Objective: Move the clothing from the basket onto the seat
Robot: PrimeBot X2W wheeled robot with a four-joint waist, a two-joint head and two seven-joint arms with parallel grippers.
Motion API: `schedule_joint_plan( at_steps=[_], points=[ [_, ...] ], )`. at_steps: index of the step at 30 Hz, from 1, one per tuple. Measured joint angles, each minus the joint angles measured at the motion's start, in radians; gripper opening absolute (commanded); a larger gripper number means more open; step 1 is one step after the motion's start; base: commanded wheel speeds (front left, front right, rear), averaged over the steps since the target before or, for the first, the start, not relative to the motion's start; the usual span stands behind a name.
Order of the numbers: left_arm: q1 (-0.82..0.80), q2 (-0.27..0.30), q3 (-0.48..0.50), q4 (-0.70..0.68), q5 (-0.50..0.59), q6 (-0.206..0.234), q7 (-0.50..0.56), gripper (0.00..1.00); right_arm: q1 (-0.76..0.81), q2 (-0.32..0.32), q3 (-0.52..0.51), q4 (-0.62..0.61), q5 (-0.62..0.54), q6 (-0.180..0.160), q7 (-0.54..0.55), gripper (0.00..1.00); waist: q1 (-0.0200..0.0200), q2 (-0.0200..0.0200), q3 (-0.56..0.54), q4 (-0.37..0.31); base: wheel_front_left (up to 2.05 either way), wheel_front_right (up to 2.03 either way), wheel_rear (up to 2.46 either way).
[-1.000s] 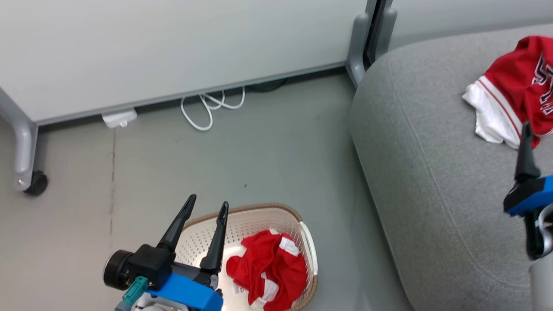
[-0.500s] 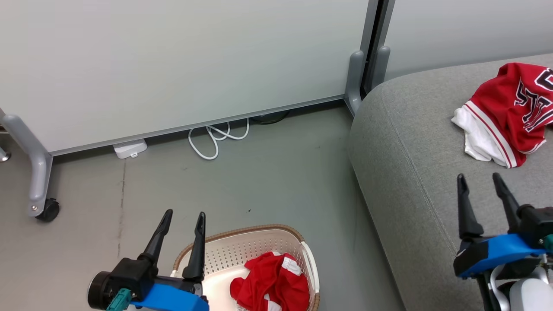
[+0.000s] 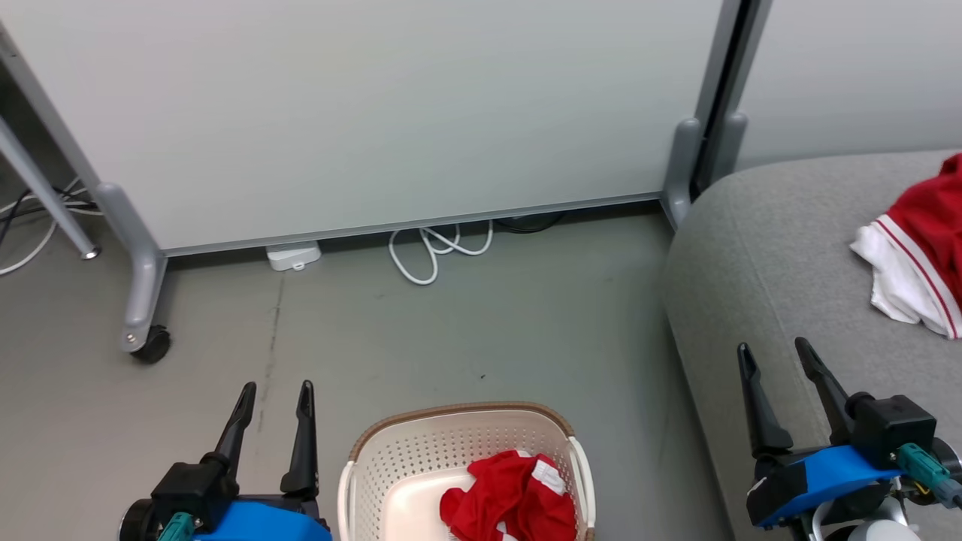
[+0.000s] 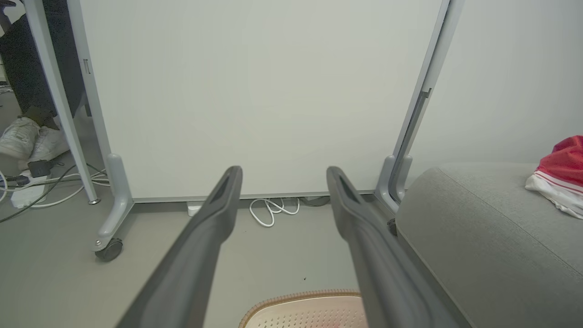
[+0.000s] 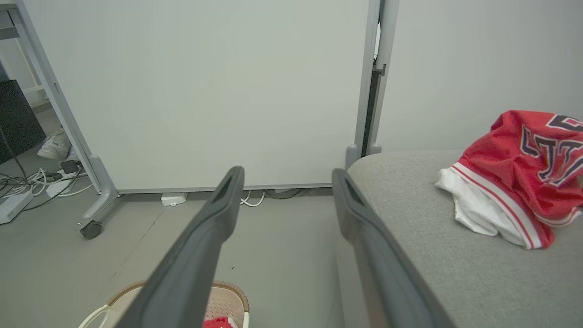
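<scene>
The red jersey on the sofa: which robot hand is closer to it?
Right. The right hand is at the sofa's edge, short of the jersey; the left hand is across the floor, left of the basket.

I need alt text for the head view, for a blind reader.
A red garment lies in the cream basket on the floor; a second garment lies on the grey sofa. Left pincer and right pincer are open, empty.

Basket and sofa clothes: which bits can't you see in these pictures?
- Jersey on the seat: the right wrist view's right edge cuts its numerals; crumpled folds hide the rest.
- Red garment in the basket: the head view's bottom edge cuts off both; its shape is unclear.
</scene>
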Motion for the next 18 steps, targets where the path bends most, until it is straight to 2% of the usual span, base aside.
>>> schedule_joint_plan(
  at_steps=[9,18],
  points=[
    [0.003,0.006,0.054,0.053,0.003,0.000,0.000,1.00,0.009,0.001,0.026,0.017,-0.013,0.000,-0.008,1.00,0.0001,0.0000,-0.015,0.076,0.00,0.00,0.00],
    [0.003,0.012,0.069,0.078,0.003,0.000,0.000,1.00,0.015,0.001,0.031,0.036,-0.011,0.000,-0.014,1.00,0.0001,0.0000,-0.024,0.093,0.00,0.00,0.00]
  ],
)
